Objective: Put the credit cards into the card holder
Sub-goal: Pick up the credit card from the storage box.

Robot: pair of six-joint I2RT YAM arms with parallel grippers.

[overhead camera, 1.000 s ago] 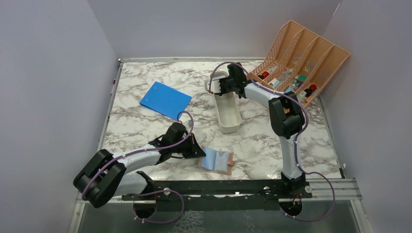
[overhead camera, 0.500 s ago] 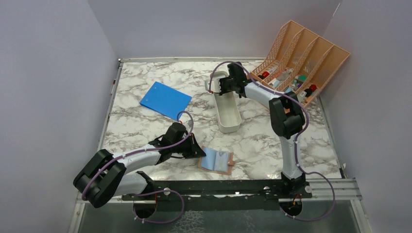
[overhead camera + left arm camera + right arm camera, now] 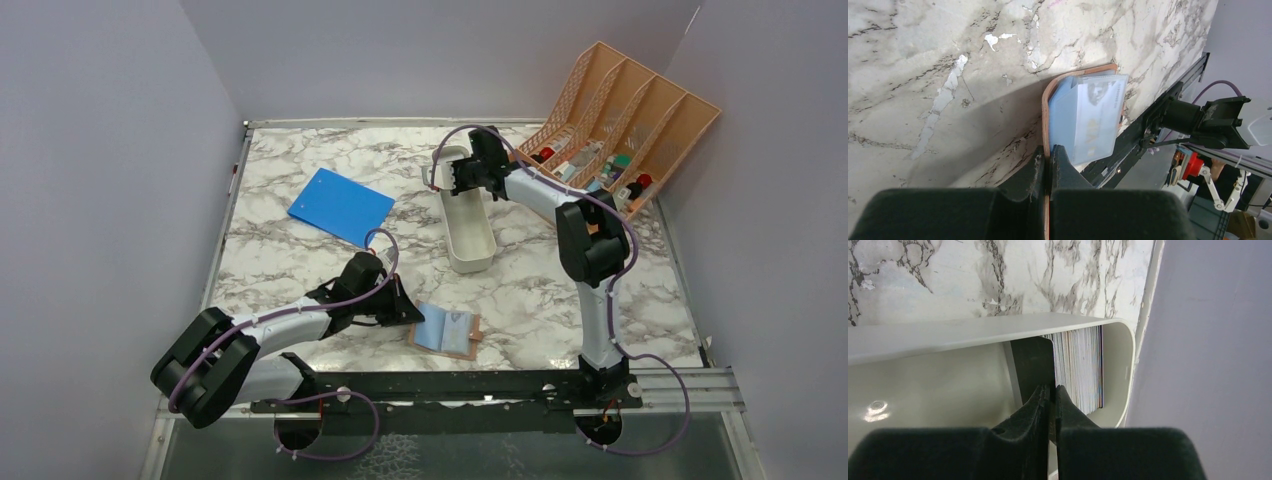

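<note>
The card holder (image 3: 450, 332) lies open near the front edge, brown outside, pale blue inside (image 3: 1088, 120). My left gripper (image 3: 408, 312) is shut on its brown left edge (image 3: 1046, 115), low over the marble. The credit cards (image 3: 1080, 365) stand on edge in a stack at the far end of the white tray (image 3: 470, 235). My right gripper (image 3: 452, 180) reaches into that end. Its jaws are pressed together on the black credit card (image 3: 1033, 365) at the front of the stack, with the remaining cards just right of the fingertips (image 3: 1065, 402).
A blue notebook (image 3: 341, 206) lies at the back left. A peach lattice organiser (image 3: 620, 120) holding small items stands at the back right, close to the right arm. The tray's wall (image 3: 973, 330) and the grey back wall (image 3: 1208, 340) hem in the right gripper.
The right gripper's jaws have come together on the black card in the tray. Both arms and the card holder stay where they were.
</note>
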